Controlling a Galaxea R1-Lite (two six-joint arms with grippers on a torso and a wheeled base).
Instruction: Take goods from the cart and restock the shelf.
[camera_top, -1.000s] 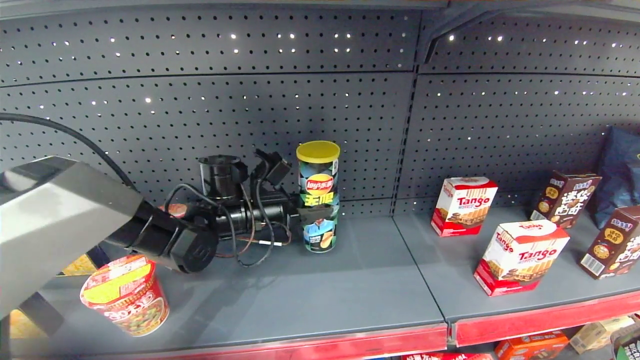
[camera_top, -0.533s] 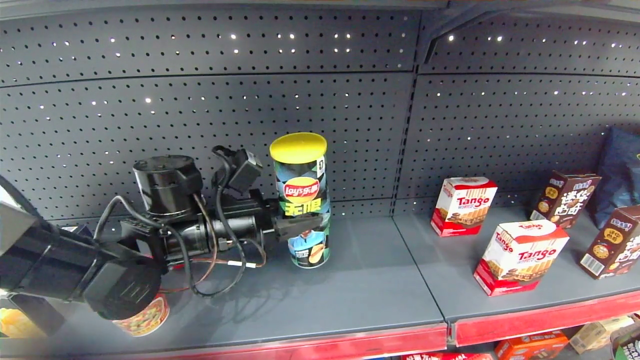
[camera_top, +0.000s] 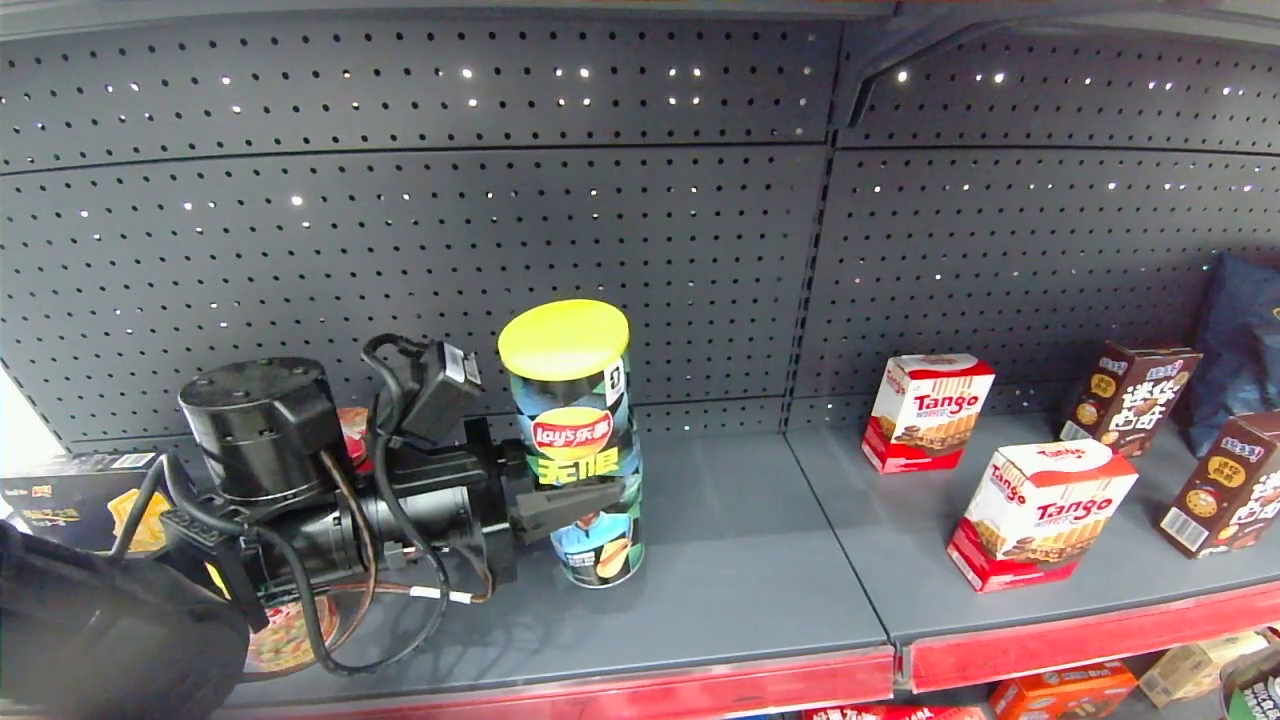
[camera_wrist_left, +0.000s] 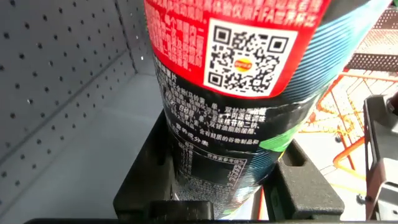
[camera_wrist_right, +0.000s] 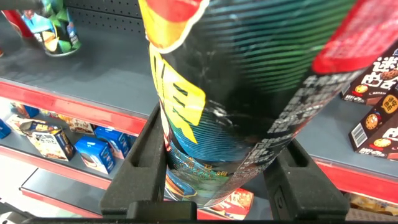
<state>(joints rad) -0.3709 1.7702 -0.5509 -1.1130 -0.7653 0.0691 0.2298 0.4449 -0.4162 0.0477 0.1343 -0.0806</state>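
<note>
Supermarket shelf (camera_top: 740, 580) of dark grey metal, with a pegboard back and a red front edge. Over its left half, the left gripper (camera_top: 600, 482) comes in from the left and pinches a tall crisp can (camera_top: 572, 440) with a yellow lid. Its jaws are pressed against the lower half of the tube. The can is upright, well forward of the pegboard; whether its base touches the shelf cannot be told. Close up, the left wrist camera shows the same can (camera_wrist_left: 230, 93) wedged between the black jaws of the left gripper (camera_wrist_left: 230, 186). The right gripper (camera_wrist_right: 217, 180) clamps a second can (camera_wrist_right: 249, 93) in front of the shelf's red edge, with lower shelves of boxed goods (camera_wrist_right: 74, 143) beneath. A red noodle cup (camera_top: 285, 645) sits partly hidden behind the left arm. On the right half lie two red-and-white wafer boxes (camera_top: 925, 410), two brown boxes (camera_top: 1130, 400) and a dark blue bag (camera_top: 1240, 340).
</note>
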